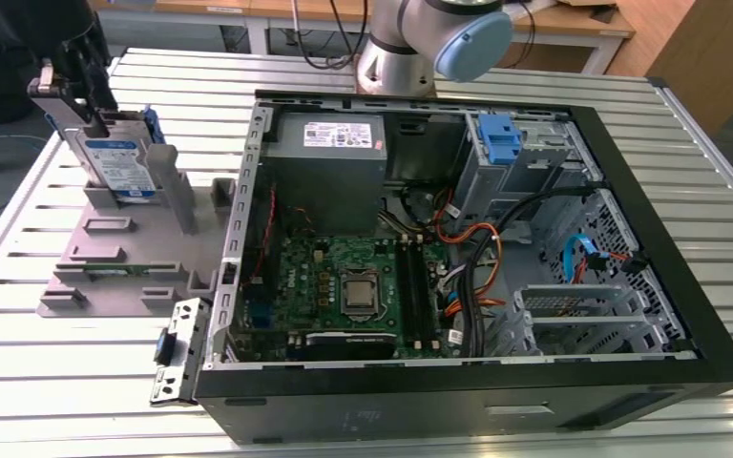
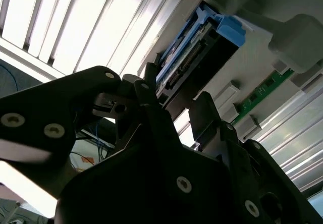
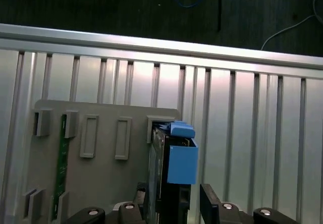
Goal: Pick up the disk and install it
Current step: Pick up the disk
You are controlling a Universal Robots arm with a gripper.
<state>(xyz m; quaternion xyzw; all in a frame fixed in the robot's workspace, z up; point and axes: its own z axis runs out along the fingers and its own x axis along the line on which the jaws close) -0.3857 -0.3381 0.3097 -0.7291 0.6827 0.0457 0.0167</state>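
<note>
- Your gripper (image 1: 80,105) hangs over the grey holder (image 1: 112,248) at the exterior view's left, well apart from the open computer case (image 1: 469,401).
- The disk (image 1: 118,162) stands on edge in a slot of that holder, its blue rails showing.
- In both wrist views you see the gripper (image 3: 174,199) (image 2: 176,95) astride the disk (image 3: 174,158) (image 2: 194,57), one finger on each flat side.
- The jaws are wide enough that a strip of light shows between one finger (image 3: 209,201) and the disk, so they are not clamped on it.
- A green memory stick (image 3: 61,163) lies in another slot of the holder.
- The holder and the case sit on the slatted metal counter (image 1: 61,382).
- Inside the case, a blue bracket (image 1: 500,138) sits beside the grey power supply (image 1: 328,143).
</note>
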